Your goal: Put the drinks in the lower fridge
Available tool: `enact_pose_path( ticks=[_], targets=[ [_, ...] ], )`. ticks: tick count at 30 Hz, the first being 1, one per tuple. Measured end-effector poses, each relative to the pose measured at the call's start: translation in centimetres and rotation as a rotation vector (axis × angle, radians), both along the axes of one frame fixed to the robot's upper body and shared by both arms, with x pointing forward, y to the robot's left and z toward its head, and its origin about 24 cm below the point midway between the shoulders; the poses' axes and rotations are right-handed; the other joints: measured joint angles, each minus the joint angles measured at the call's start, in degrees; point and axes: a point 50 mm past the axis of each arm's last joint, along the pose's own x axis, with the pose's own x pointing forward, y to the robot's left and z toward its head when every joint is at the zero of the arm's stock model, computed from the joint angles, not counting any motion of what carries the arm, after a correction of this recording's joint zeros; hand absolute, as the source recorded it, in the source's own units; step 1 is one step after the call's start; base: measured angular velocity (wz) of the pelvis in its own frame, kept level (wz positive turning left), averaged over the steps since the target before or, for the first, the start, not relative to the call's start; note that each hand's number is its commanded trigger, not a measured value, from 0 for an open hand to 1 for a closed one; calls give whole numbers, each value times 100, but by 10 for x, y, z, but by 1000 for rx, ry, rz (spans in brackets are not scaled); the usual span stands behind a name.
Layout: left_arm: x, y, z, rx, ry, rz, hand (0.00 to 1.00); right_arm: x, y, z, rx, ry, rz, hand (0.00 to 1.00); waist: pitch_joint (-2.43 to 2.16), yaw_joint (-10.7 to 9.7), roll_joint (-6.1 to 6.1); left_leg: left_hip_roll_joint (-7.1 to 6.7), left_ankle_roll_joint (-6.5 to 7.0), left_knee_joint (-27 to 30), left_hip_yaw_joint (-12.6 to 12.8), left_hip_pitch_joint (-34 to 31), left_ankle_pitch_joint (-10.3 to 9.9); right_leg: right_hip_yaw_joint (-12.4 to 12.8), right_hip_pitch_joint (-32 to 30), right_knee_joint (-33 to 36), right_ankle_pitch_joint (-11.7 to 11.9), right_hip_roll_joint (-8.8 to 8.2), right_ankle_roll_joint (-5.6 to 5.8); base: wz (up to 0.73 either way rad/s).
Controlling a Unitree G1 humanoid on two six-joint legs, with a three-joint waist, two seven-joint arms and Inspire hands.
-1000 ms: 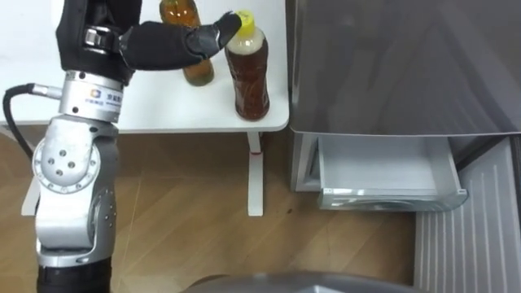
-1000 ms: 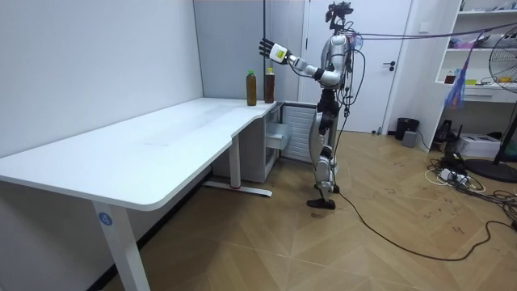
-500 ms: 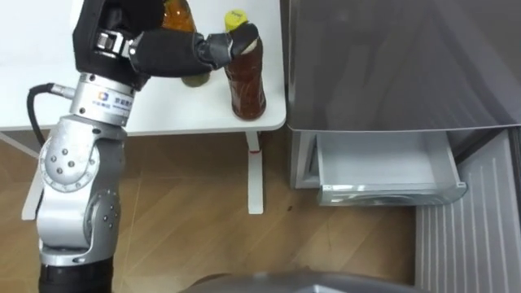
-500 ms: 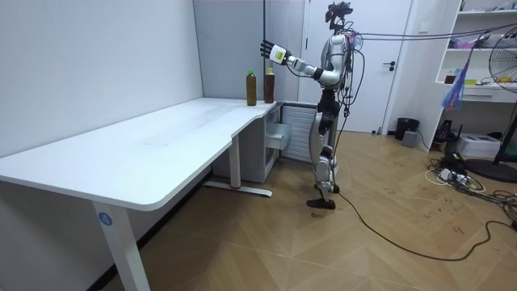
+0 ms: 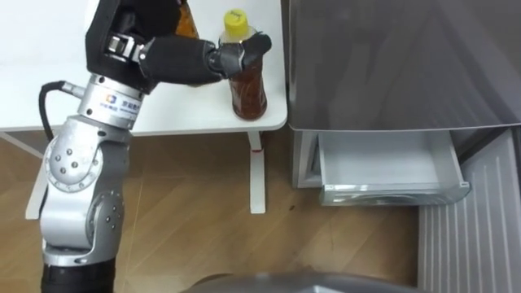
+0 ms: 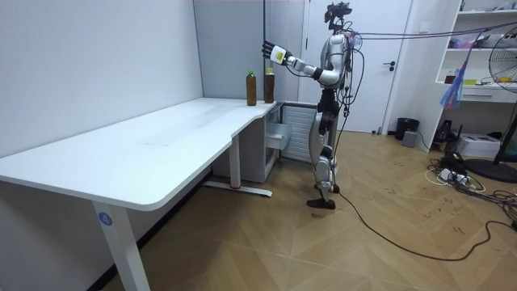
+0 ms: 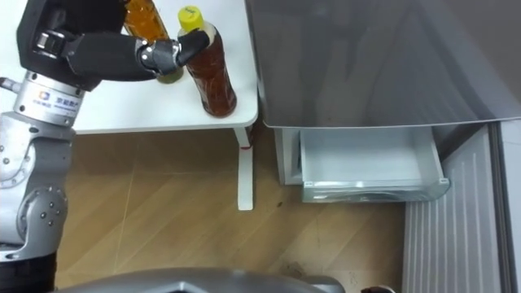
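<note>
Bottle, amber plastic, yellow-capped; left hand dark thumb overlaps it in view, not touching.

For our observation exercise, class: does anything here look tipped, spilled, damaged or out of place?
Nothing stands out. The yellow-capped bottle and the other bottle, partly hidden by the left robot hand, stand upright on the white table, with no spill. The fridge drawer is pulled open, which suits the task.

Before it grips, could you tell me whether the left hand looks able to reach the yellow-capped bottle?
Probably yes: the left hand is raised above and short of the bottle, fingers not touching it, nothing between them; the other bottle stands behind the hand.
</note>
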Motion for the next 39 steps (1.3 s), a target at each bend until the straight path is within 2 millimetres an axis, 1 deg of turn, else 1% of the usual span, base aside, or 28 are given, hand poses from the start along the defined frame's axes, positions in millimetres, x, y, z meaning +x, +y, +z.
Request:
enact_pose_path(
  ticks=[2,4,10,11,13,14,15,17,22,26,27,31,33,39],
  targets=[
    [1,1,-3,-1,15,3,0,0,0,0,-4,2,-1,0,-1,7,-16,1,0,1,11,13,0,10,12,5,0,2,0,-2],
    [3,2,-10,-2,57,8,0,-2,0,0,-4,5,-2,0,6,26,-32,2,0,-5,30,74,0,13,61,6,0,3,0,-4],
    [7,5,-24,-2,137,15,0,0,-1,1,-9,6,-2,0,-20,44,-23,33,0,-29,94,85,-2,60,53,81,1,19,-1,-3],
    [8,6,-29,-2,159,18,0,2,-1,1,-6,4,1,0,-19,52,-18,45,0,-60,125,88,-2,105,44,79,7,31,-11,-11],
    [9,8,-37,-2,207,22,0,3,0,1,4,2,3,0,-41,51,16,68,-4,-82,155,104,-2,115,39,78,15,48,-26,-8],
    [7,9,-44,-2,240,26,0,3,0,1,6,6,1,0,-34,45,6,78,-12,-90,164,116,2,126,38,79,17,58,-28,-5],
    [5,10,-48,-2,265,27,0,3,-1,1,4,11,0,0,-44,42,23,84,-19,-92,167,117,6,131,32,79,17,65,-29,-4],
    [4,10,-52,-1,287,24,0,2,-1,1,3,18,-2,0,-42,44,26,91,-32,-92,167,115,14,124,20,79,18,69,-31,0],
    [4,10,-52,-1,293,20,0,1,-1,1,9,21,-10,0,-50,50,44,91,-37,-84,170,92,20,130,-6,80,19,69,-32,0],
    [3,10,-54,-1,303,19,0,-2,-1,1,10,25,-19,0,-40,41,36,89,-37,-85,176,109,20,132,-2,71,19,66,-31,0],
    [3,10,-56,-8,311,19,0,-2,-1,1,10,28,-19,0,-20,39,41,89,-37,-81,178,127,20,132,3,70,19,65,-31,0],
    [4,13,-67,-26,361,25,0,-2,-1,1,9,26,-16,0,16,27,66,91,-37,-81,185,126,20,128,0,72,19,64,-32,0],
    [4,13,-70,-27,379,28,0,-2,-1,1,9,27,-16,0,18,26,67,92,-37,-82,186,89,20,127,-28,74,19,64,-32,0],
    [4,13,-70,-36,379,25,0,-2,-1,1,9,28,-16,0,22,22,60,92,-37,-88,186,79,20,122,-31,74,19,64,-32,0]
  ],
)
